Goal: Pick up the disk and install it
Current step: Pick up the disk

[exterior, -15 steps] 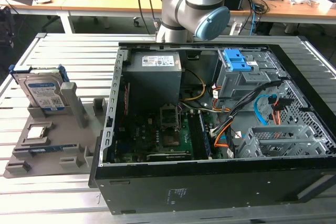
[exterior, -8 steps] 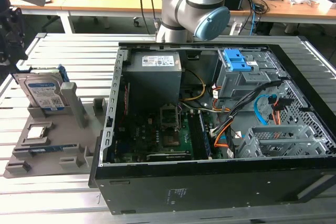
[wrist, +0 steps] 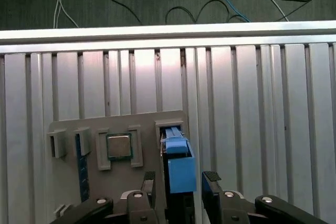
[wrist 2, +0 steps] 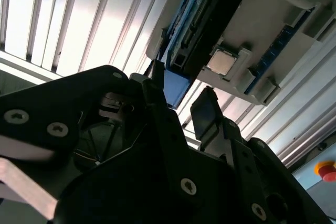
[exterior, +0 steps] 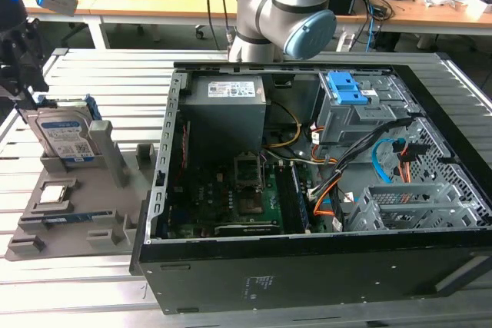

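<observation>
I have the gripper (wrist: 180,181) open, its jaws straddling the disk (wrist: 177,163), which stands on edge in the grey holder (wrist: 142,121) at the exterior view's left. The disk's long edge runs straight through the gap, and I judge neither finger touches it.

One disk (exterior: 68,137), one chip (exterior: 52,193), one computer case (exterior: 307,282).

Blue-railed disk (exterior: 66,137), standing upright
</observation>
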`<state>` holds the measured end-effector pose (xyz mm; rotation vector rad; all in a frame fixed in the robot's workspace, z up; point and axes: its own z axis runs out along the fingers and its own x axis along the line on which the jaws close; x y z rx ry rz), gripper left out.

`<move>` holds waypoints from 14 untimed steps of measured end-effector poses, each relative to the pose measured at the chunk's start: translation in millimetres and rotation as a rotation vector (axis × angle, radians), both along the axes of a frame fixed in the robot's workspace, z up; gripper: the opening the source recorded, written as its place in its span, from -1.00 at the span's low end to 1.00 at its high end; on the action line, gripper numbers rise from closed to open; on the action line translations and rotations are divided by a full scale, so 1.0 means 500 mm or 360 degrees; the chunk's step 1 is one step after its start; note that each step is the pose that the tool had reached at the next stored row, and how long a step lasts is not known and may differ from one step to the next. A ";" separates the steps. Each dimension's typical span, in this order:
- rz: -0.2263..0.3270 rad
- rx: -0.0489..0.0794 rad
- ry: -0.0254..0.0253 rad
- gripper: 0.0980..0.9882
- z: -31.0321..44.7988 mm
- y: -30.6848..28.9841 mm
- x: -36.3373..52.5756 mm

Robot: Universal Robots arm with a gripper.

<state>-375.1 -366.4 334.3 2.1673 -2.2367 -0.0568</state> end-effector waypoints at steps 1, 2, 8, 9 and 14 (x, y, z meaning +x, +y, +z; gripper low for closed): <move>0.0018 -0.0001 0.00004 -0.14 -0.005 0.001 0.000; 0.0032 -0.0001 0.00004 -0.14 -0.008 0.001 0.000; 0.0082 -0.0005 0.00006 -0.14 -0.050 0.002 0.001; 0.0082 -0.0005 0.00006 -0.14 -0.055 0.002 0.001; 0.0082 -0.0006 -0.00416 -0.14 -0.087 0.002 0.002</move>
